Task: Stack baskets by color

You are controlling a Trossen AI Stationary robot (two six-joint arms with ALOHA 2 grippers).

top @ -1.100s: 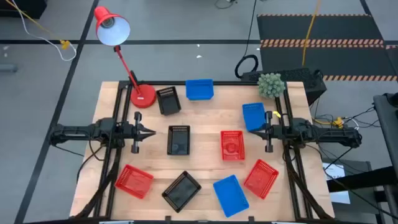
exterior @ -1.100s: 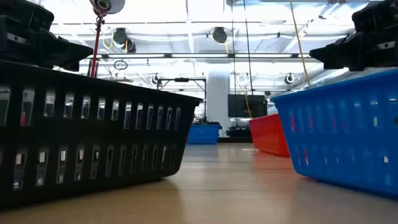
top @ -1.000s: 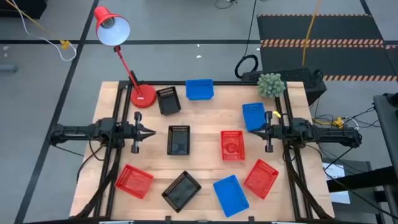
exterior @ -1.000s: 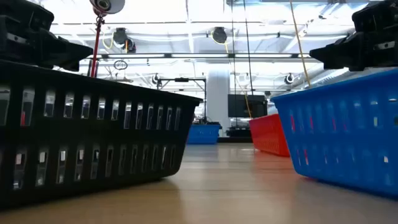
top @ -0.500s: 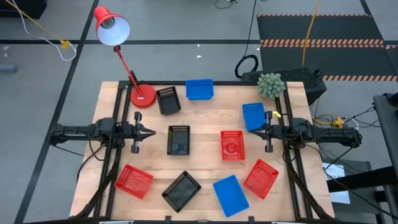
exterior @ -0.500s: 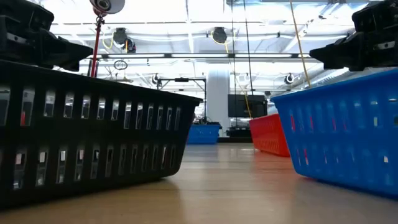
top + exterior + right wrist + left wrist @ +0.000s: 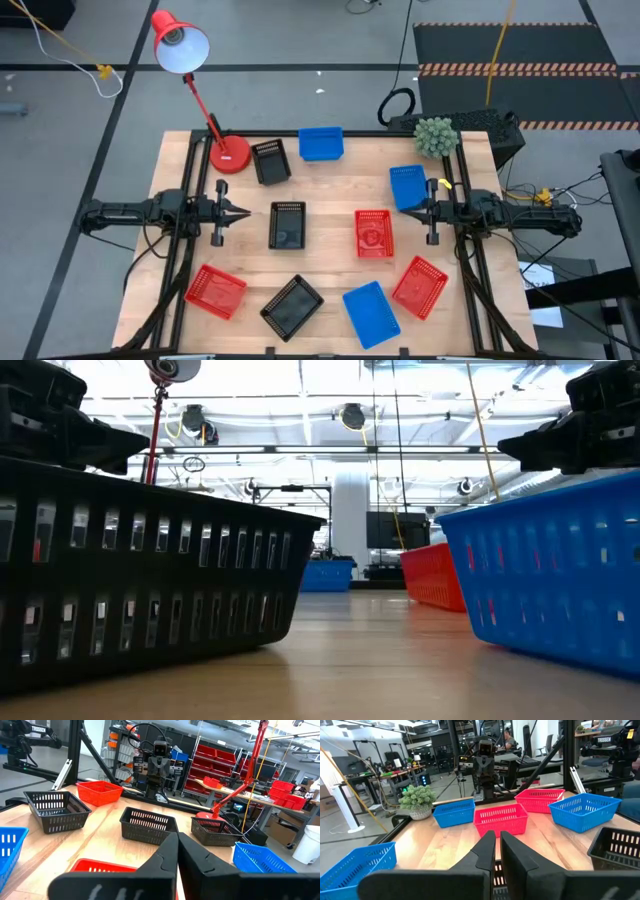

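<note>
Baskets (image 7: 287, 224): 9 singly on table (image 7: 330, 185), none stacked, all empty

- The left dark two-finger gripper (image 7: 243, 213) is held level above the table's left side, fingers nearly closed, nothing gripped;
- The right dark two-finger gripper (image 7: 408, 210) is held level opposite, pointed inward, fingers closed, empty.

Nothing is changing between the earlier pictures and now. The left gripper (image 7: 243, 213) and the right gripper (image 7: 404, 211) are staying in the same spots at the table's (image 7: 330, 270) two sides, both with fingers together and holding nothing. All nine baskets are lying where they were, none stacked, among them the black basket (image 7: 287, 224) and the red basket (image 7: 373, 233) in the middle.
</note>
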